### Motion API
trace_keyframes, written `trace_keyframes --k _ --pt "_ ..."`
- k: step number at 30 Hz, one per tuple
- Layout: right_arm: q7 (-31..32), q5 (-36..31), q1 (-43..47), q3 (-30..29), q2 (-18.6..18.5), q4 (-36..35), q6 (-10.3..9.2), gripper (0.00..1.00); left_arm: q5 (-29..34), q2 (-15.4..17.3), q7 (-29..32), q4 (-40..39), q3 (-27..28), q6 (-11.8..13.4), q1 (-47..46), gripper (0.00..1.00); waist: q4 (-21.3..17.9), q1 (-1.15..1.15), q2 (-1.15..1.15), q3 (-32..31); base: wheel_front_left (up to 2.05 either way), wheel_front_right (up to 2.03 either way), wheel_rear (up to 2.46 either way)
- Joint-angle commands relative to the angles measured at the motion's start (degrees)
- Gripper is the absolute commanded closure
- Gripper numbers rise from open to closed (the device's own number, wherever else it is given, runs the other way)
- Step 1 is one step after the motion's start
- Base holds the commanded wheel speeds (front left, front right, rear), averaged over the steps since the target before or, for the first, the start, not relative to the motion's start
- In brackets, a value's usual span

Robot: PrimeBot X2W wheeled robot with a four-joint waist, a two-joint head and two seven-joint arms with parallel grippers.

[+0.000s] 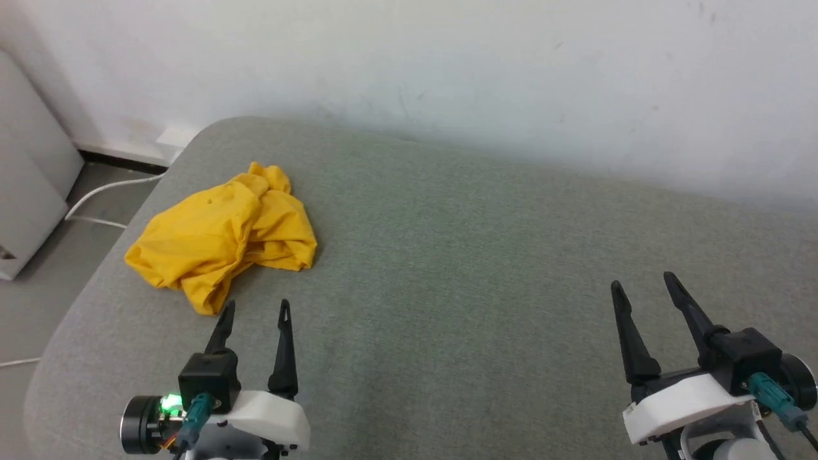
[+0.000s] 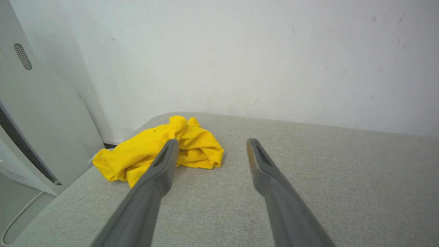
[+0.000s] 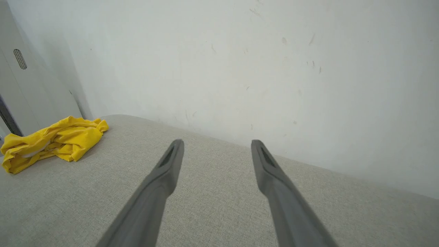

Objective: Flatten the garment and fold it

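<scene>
Toward the left rear corner of a grey fabric-covered cushion, a bright yellow garment is seen lying in a crumpled heap, its folds bunched over one another. Mostly plain yellow cloth is shown. A sliver of white is glimpsed among the folds in the right wrist view. The garment is touched by neither gripper. The cushion is covered in a fine woven cloth, and its corner near the garment is rounded.

The left gripper is held well above the cushion just in front of the garment, its two dark fingers spread apart with nothing between them. The right gripper is held over the cushion's right side, well apart from the garment, its fingers likewise spread and empty.

Behind the cushion a white wall, faintly scuffed, is seen. To the left, a grey floor is crossed by a white cable. A white appliance with a small perforated vent is placed beside the wall.
</scene>
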Motion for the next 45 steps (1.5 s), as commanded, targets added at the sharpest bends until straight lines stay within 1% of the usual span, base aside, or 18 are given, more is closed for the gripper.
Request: trace_keyframes --k 1,8,16,25,32,45 --pt "-0.8 0.5 0.5 0.0 0.1 -0.1 -0.07 0.0 -0.3 0.0 -0.8 0.5 -0.3 0.6 0.3 0.0 1.9 0.0 0.0 0.1 0.0 0.0 0.0" --pt "-1.6 1.0 0.8 0.2 0.1 0.3 -0.07 0.0 -0.3 0.1 -1.6 1.0 -0.6 0.9 0.5 0.0 4.8 0.0 0.0 -0.3 0.0 0.0 0.0" --pt "-2.4 1.1 1.0 0.9 0.1 0.1 -0.08 0.0 -0.2 0.1 -2.5 1.2 -1.0 1.2 0.9 0.0 7.2 0.0 0.0 -0.5 0.0 0.0 0.0" --pt "-3.5 2.5 1.2 1.1 0.1 0.9 -0.09 0.0 -0.1 0.2 -3.5 1.3 -1.6 1.6 1.1 0.0 9.6 0.0 0.0 -0.6 0.0 0.0 0.0" --pt "-4.4 1.9 1.2 1.6 0.2 1.0 -0.1 0.0 -0.3 0.2 -4.4 1.6 -2.1 2.2 1.1 0.0 11.5 0.0 0.0 -0.5 0.0 0.0 0.0" --pt "-5.9 2.7 1.4 1.5 0.2 1.0 -0.11 0.0 -0.8 0.1 -5.9 2.0 -2.9 3.2 0.9 0.0 15.3 0.0 0.0 -0.1 0.0 0.0 0.0"
